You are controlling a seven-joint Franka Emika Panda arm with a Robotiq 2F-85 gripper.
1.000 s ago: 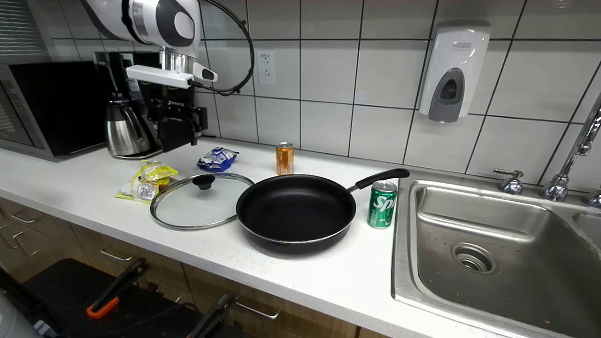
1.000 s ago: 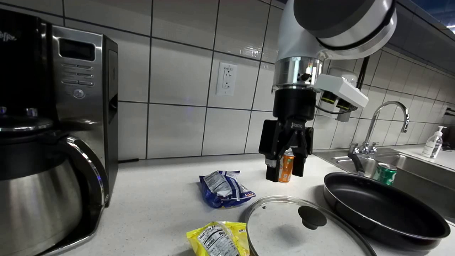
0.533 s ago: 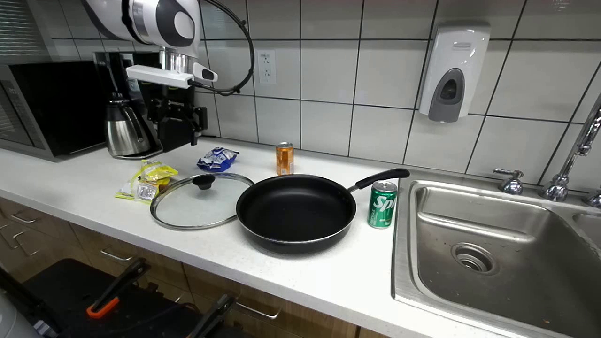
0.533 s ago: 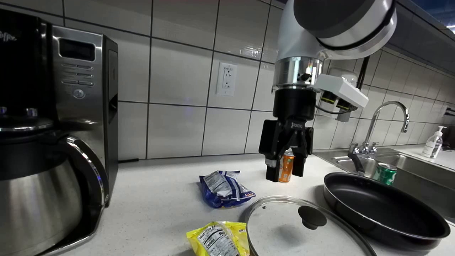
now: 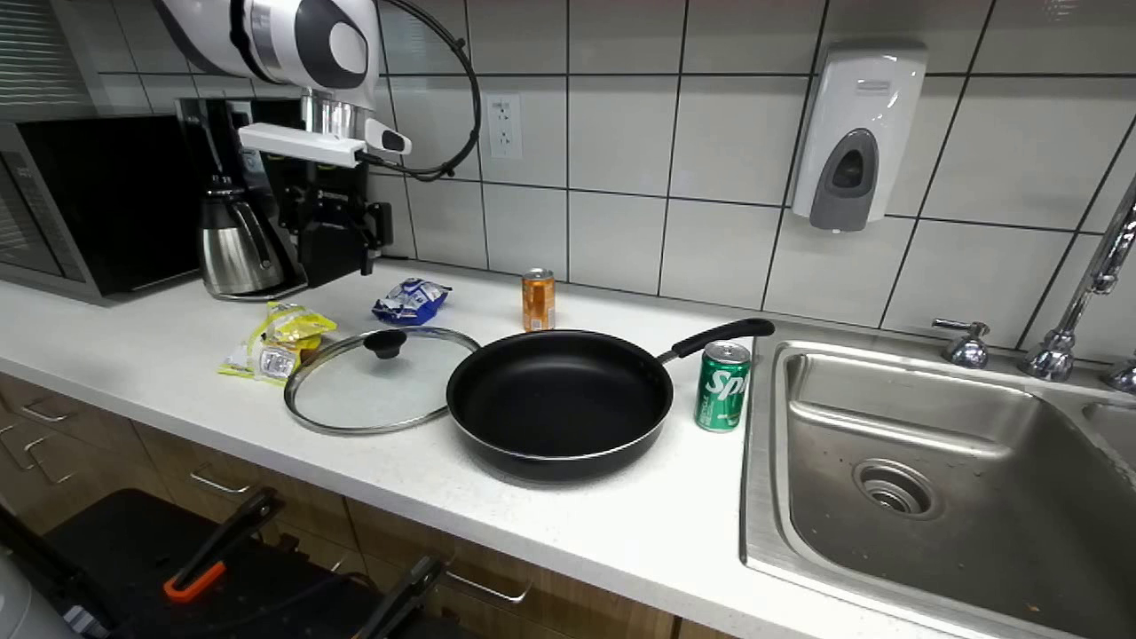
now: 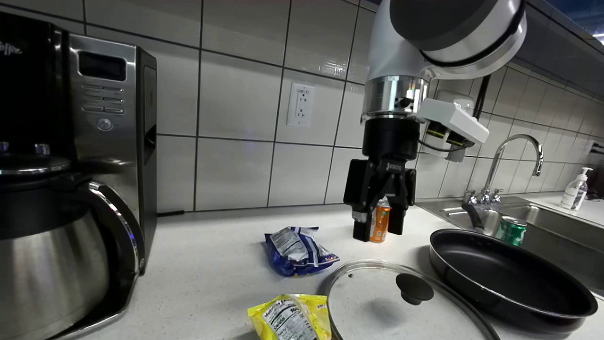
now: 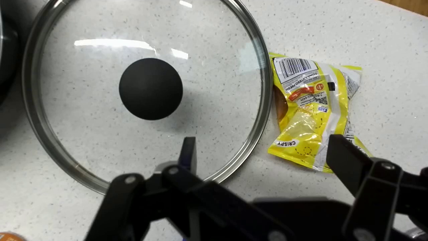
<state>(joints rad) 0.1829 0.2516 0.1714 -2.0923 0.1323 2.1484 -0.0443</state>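
My gripper [image 6: 379,229] is open and empty, pointing down above the counter. In the wrist view the gripper [image 7: 262,144] shows its two fingers wide apart. Below them lie a glass lid [image 7: 214,67] with a black knob [image 7: 151,89] and a crumpled yellow snack bag [image 7: 311,110] beside its rim. A blue snack bag [image 6: 297,250] lies behind the lid; it also shows in an exterior view [image 5: 411,302]. An orange can [image 5: 538,302] stands upright near the wall; in an exterior view the can [image 6: 380,224] shows behind the fingers. The gripper touches none of these.
A black frying pan [image 5: 559,399] sits beside the lid, its handle towards the sink [image 5: 763,497]. A green can [image 5: 722,387] stands by the sink edge. A coffee maker [image 6: 108,113] with a steel carafe [image 5: 235,240] and a microwave [image 5: 106,204] stand at the counter's far end.
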